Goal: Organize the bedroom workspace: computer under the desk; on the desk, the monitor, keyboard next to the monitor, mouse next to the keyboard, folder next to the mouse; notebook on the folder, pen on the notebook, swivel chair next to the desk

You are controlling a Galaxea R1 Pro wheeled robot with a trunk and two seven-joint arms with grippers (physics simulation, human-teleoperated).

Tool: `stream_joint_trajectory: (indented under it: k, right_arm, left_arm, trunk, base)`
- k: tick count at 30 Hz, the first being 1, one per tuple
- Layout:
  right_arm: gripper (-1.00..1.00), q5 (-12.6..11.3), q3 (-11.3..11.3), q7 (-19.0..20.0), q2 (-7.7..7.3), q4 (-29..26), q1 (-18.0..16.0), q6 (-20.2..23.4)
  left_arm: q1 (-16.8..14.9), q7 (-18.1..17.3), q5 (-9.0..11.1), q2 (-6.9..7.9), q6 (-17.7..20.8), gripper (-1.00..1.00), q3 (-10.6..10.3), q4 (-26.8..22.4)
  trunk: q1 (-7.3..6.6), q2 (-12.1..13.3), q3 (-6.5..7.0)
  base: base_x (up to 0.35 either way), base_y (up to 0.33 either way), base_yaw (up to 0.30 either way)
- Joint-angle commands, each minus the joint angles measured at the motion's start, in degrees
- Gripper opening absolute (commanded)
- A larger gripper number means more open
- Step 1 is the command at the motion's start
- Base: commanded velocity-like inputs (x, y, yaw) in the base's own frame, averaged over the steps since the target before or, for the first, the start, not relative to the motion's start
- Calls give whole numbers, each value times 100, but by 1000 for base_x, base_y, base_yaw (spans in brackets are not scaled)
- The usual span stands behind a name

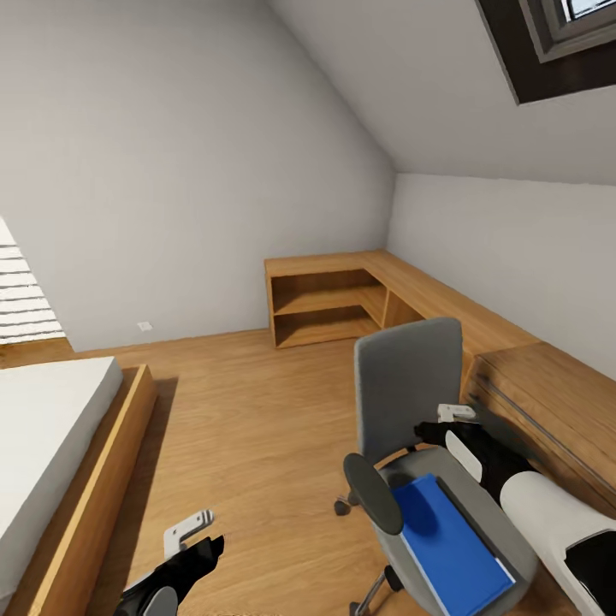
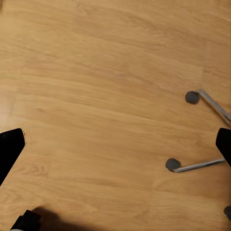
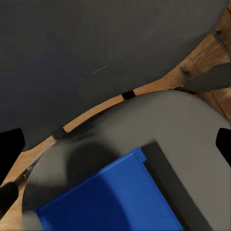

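The grey swivel chair [image 1: 409, 376] stands on the wooden floor at the lower right, its back towards the far wall. Flat on its seat [image 3: 168, 120] lies the bright-blue folder [image 1: 449, 539] [image 3: 110, 197]. My right gripper [image 1: 445, 423] [image 3: 115, 144] hovers open above the seat's rear, between the chair back [image 3: 96, 48] and the folder, holding nothing. My left gripper [image 1: 201, 535] [image 2: 115, 147] hangs open over bare floor left of the chair, near the chrome base legs and castors [image 2: 192, 96]. The desk, computer, monitor, keyboard, mouse, notebook and pen are out of view.
A bed [image 1: 51, 428] in a wooden frame fills the left side. A low wooden shelf unit [image 1: 325, 299] runs along the far corner, and a wooden chest [image 1: 547, 402] stands close behind the chair's right. Open floor [image 1: 257, 411] lies between bed and chair.
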Motion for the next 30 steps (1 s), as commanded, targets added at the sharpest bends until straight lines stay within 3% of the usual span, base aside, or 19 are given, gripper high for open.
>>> stream_joint_trajectory:
  k: [1, 6, 23, 30]
  right_arm:
    - [100, -58, 47, -51, -10, -15, -3, 24]
    - [100, -25, 41, -51, -19, 10, -3, 20]
    - [100, -8, 47, -59, -47, 229, -3, 9]
    - [100, -6, 47, -57, -77, 321, -3, -282]
  left_arm:
    - [-6, 52, 46, 7, 5, 100, -15, -7]
    - [-6, 60, 45, 3, 5, 100, -13, 0]
    - [-6, 52, 45, 1, 5, 100, -22, 10]
    - [-6, 43, 45, 1, -12, 100, -26, -1]
  trunk:
    - [0, -5, -9]
    - [0, -5, -22]
    - [0, -5, -23]
    - [0, -5, -23]
  base:
    - [0, 0, 266]
    - [0, 0, 179]
    - [0, 0, 5]
    - [0, 0, 0]
